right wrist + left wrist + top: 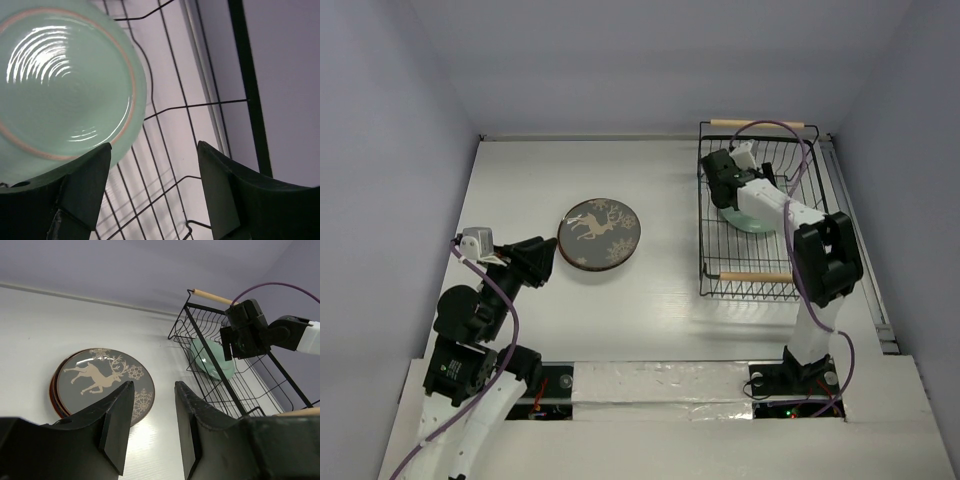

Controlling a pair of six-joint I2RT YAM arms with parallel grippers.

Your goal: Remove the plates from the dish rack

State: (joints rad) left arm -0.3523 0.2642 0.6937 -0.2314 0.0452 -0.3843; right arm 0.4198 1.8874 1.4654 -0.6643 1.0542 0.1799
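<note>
Toward the far right of the table [660, 180], the dish rack [702, 220] stands with its long sides running away from the arms, a wooden handle at its far end [760, 124] and another at its near end [755, 276]. Its right side lies close to the table's right edge, so there is little room there. One mint green plate [748, 223] sits inside, in the far half, apparently tilted against the wires. The right gripper [154, 145] reaches down into the rack over this plate with its fingers spread wide and nothing between them. In the right wrist view the plate's rim shows just beside one finger [87, 185]; whether they touch cannot be told.

Left of centre, a stack of plates [600, 232] rests on the table, a grey plate with a pale deer on top and a red rim [52, 395] showing beneath. The left gripper [154, 385] hangs just near the stack's near-left edge, jaws parted and empty. A wide strip of bare white table separates the stack from the rack's left wall.
</note>
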